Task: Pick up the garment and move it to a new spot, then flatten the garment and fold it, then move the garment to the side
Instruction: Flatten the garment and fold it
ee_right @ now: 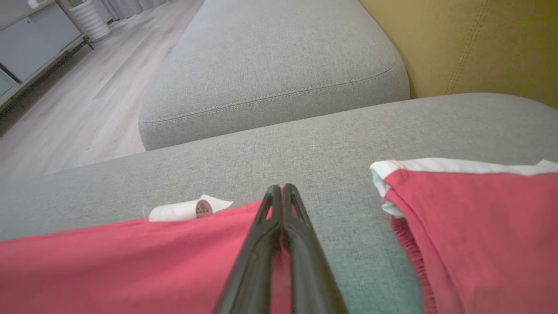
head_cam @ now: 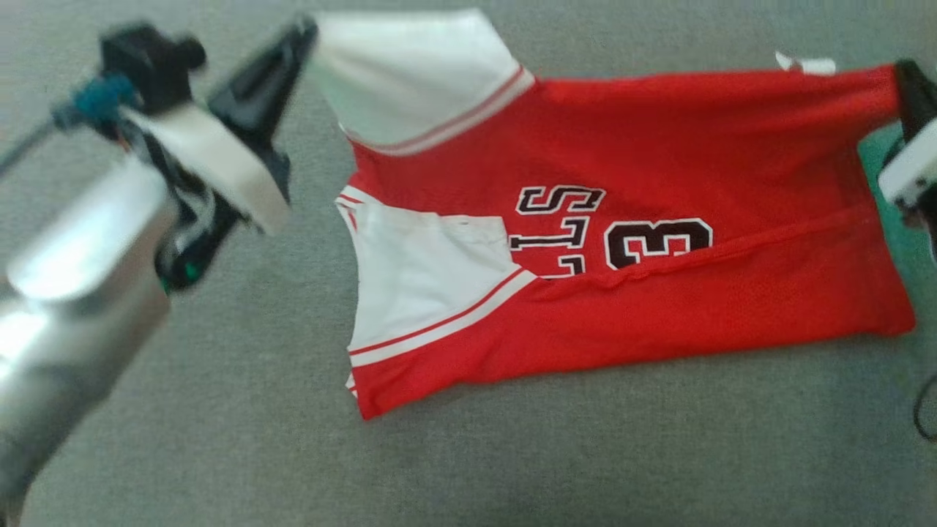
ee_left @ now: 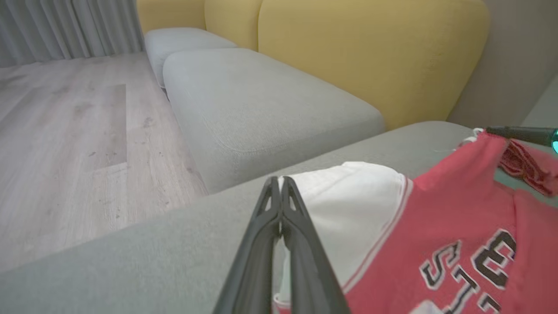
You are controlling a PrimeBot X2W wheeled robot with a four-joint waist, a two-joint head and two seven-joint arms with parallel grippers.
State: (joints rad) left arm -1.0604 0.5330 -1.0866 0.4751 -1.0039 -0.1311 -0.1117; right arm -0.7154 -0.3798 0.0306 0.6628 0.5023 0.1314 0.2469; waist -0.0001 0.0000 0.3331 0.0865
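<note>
Red jersey (head_cam: 659, 146) lies on the grey sofa cushion (head_cam: 219, 366). My left claw (head_cam: 304, 33) clamps its white shoulder, my right claw (head_cam: 904, 80) its hem corner. I judge folding underway; next, draw both corners evenly nearer.

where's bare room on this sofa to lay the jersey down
Free: the grey cushion strip nearer the robot than the red jersey, and the neighbouring seat cushion between the yellow backrest and wood floor. Crowded: the jersey's two ends, pinched by the left tool and right tool.
</note>
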